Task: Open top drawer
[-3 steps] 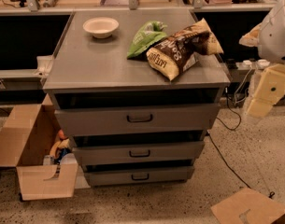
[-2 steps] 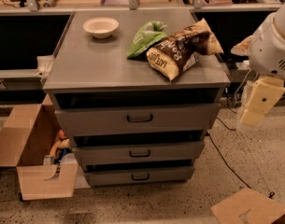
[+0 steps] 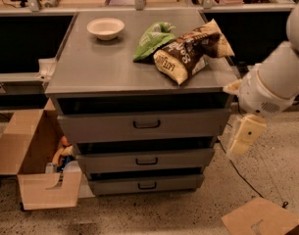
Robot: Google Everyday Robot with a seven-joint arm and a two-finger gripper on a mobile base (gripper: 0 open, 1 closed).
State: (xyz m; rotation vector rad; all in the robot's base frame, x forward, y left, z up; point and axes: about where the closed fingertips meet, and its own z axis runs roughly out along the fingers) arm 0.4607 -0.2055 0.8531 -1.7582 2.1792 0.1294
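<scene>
The top drawer (image 3: 105, 126) is the tallest grey front of three in the cabinet, with a dark loop handle (image 3: 146, 124) at its centre. A dark gap shows between its front and the cabinet top. My gripper (image 3: 244, 136) is a cream piece hanging below the white arm (image 3: 271, 84). It sits just off the cabinet's right side, a little above the height of the cabinet top, well to the right of the handle and touching nothing.
A white bowl (image 3: 105, 28), a green bag (image 3: 151, 39) and a brown snack bag (image 3: 188, 53) lie on the cabinet top (image 3: 90, 67). Two shallower drawers (image 3: 146, 160) sit below. An open cardboard box (image 3: 36, 160) stands at the left; flat cardboard (image 3: 261, 219) lies at the lower right.
My arm and gripper have moved left and down, to a little above the height of the cabinet top. The drawers have not moved.
</scene>
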